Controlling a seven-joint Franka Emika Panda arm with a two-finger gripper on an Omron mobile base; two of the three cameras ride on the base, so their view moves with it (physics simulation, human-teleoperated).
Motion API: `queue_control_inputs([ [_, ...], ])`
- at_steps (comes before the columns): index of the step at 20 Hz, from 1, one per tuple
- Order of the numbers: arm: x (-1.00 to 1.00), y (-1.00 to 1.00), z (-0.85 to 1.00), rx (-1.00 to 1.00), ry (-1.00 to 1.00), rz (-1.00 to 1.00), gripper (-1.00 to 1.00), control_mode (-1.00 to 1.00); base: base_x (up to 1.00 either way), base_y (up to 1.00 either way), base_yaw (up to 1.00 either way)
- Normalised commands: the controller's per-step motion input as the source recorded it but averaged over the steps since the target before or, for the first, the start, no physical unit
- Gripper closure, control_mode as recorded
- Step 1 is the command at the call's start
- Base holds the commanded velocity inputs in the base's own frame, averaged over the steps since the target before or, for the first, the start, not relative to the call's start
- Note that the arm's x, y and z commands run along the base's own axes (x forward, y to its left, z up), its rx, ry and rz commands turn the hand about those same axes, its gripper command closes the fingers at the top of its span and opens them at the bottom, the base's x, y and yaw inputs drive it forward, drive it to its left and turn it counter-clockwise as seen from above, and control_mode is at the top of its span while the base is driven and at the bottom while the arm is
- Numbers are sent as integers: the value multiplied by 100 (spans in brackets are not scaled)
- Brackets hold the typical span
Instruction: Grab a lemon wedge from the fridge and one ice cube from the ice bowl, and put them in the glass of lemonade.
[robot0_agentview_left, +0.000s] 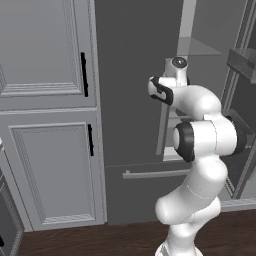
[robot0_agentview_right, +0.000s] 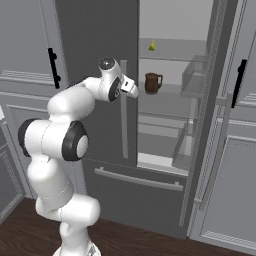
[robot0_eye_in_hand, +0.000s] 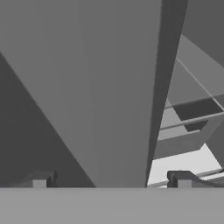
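One fridge (robot0_agentview_right: 100, 40), right door open | one lemon wedge (robot0_agentview_right: 152, 46) | one mug (robot0_agentview_right: 152, 82) | fingers (robot0_eye_in_hand: 39, 180) spread wide, empty

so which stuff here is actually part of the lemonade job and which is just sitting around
Belongs to the job:
- tall dark grey two-door fridge, right door swung open
- small yellow lemon wedge on an upper fridge shelf
- open two-finger gripper at the left door's edge

Just lying about:
- brown handled mug on the shelf below the wedge
- light grey panelled cabinets beside the fridge

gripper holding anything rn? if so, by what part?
Nothing held. The gripper is open, its fingertips apart beside the fridge door edge, gripping nothing.
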Motion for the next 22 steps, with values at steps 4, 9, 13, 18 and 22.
queue_control_inputs([
  [4, 45, -2, -31, 0, -7, 1, -100, -100, 0, 0, 0],
  [9, 30, -1, -5, -9, 0, 11, -100, -100, 0, 0, 0],
  [13, 43, 1, 0, -3, 0, 11, -100, -100, 0, 0, 0],
  [18, 28, 5, 0, 0, 0, 10, 100, -100, 0, 0, 0],
  [22, 7, 3, 0, -2, 0, 6, 100, -100, 0, 0, 0],
])
